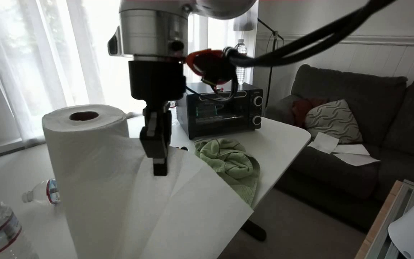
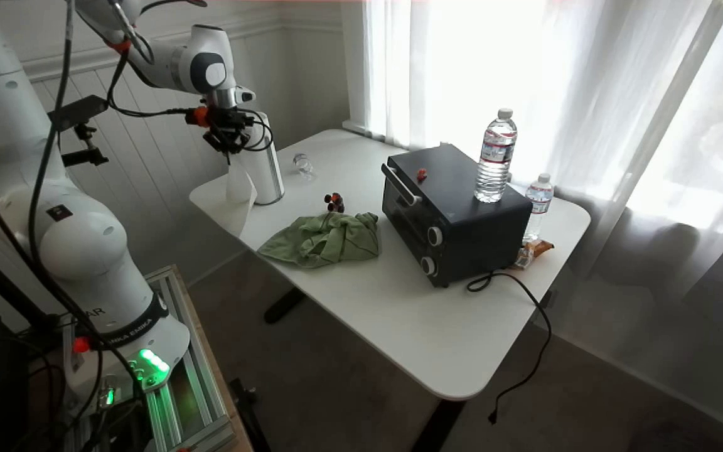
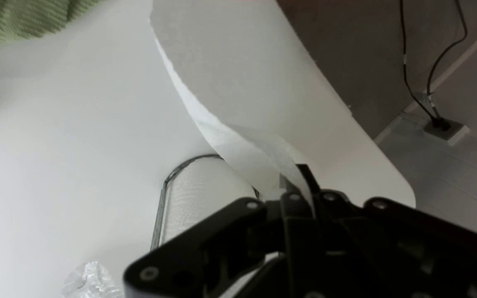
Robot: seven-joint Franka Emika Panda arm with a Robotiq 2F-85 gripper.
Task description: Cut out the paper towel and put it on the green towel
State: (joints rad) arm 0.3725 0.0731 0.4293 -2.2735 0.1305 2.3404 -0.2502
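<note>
White paper sheet (image 1: pixel 196 208) hangs pinched in my tool (image 1: pixel 160 168), its free corner reaching away from the roll (image 1: pixel 88 180). The sheet appears joined to the roll, which stands upright on the white, round-cornered bench (image 2: pixel 386 295); the joint is not clear to me. Step in hand, as I judge it: separation. Placement is not yet done. Next move, in my judgement: hold the pinch and pull the sheet away from the roll until it parts. Caution: the roll may tip, or unwind. After separation, I would carry the sheet to the green towel (image 2: pixel 324 242), which lies rumpled and apart from the roll, and release it there.

Bench: a transparent bottle (image 1: pixel 43 192) lies on its side near the roll. Farther from the roll than the towel, a black toaster oven (image 2: pixel 459 213) carries an upright water bottle (image 2: pixel 496 157).

Room: pale curtains (image 2: pixel 600 94) hang apart from the roll in both exterior views. A dark sofa (image 1: pixel 347 82) with flat white papers (image 1: pixel 351 149) on its seat stands well apart from the roll.
</note>
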